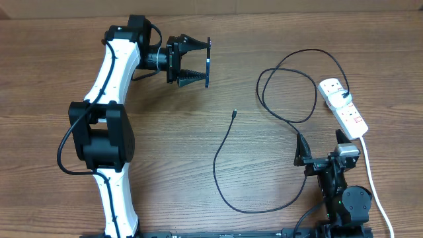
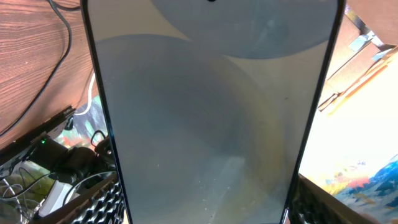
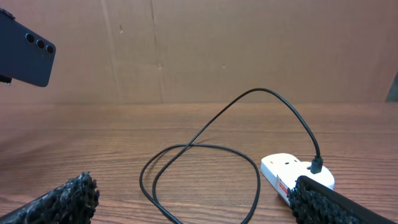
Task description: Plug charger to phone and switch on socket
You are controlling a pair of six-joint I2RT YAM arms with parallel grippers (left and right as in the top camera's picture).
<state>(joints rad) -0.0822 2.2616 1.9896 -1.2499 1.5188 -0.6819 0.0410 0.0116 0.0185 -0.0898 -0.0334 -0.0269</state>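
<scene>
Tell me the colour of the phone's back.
Dark navy blue; the phone shows it best in the right wrist view.

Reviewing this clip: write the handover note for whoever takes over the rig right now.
Left gripper: shut on the phone, held up off the table.
Right gripper: open, empty, near the socket.
Charger: its white plug sits in the socket; its plug tip lies free mid-table.
Done: phone picked up.
Left: fit the plug tip into the phone, switch on the socket. Switch state unreadable.
</scene>
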